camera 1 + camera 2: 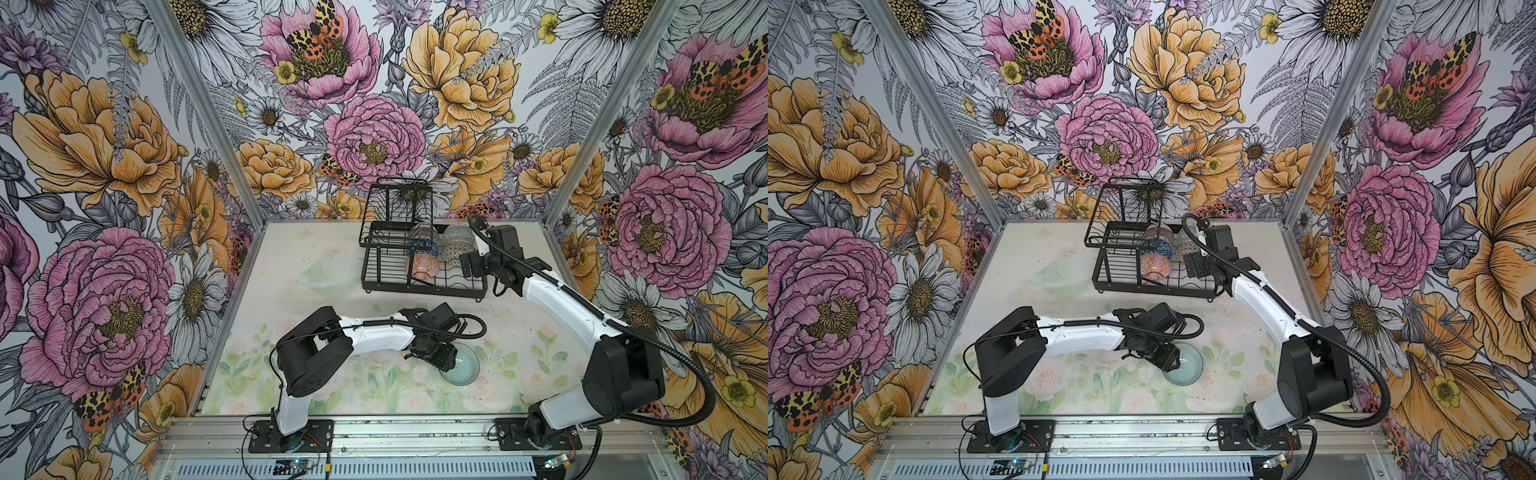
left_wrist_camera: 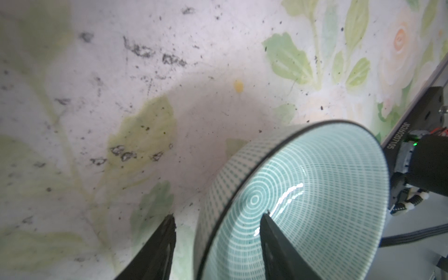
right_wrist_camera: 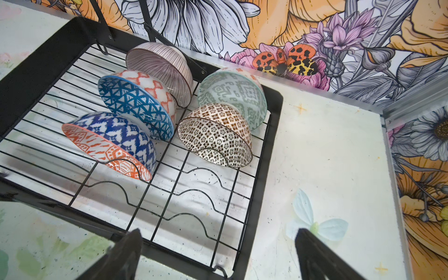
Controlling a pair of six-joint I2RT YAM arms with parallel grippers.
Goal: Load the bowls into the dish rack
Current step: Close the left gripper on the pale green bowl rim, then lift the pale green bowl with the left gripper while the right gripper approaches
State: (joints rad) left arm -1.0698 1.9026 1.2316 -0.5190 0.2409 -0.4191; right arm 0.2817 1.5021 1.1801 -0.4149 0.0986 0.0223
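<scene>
Presently we logged the dish rack (image 3: 274, 145) as the landmark, standing at the far side of the desk (image 2: 169, 60).

Inside the rack's base tray, five bowls propped on edge in the wire slots:
- pink-lined bowl (image 3: 160, 65), at the rack's far end;
- blue-triangled bowl (image 3: 135, 106), leaning just in front of it;
- orange-diamond bowl (image 3: 109, 145), nearest of that row;
- grey-green bowl (image 3: 232, 94), far end of the second row, by the rack's right rim;
- black-and-white dotted bowl (image 3: 215, 135), touching the grey-green one's near side.

Outside the rack:
- pale teal bowl (image 2: 303, 194), well apart from the rack on its near side;
- pale print on the desk top, just beside the rack's left edge.

Pincers:
- left pincer (image 2: 219, 215), astride the teal bowl's rim, one finger inside, the other outside and clear of the wall; parted, not clamped.
- right pincer (image 3: 218, 232), spread wide and empty, above the rack's near right corner.
</scene>
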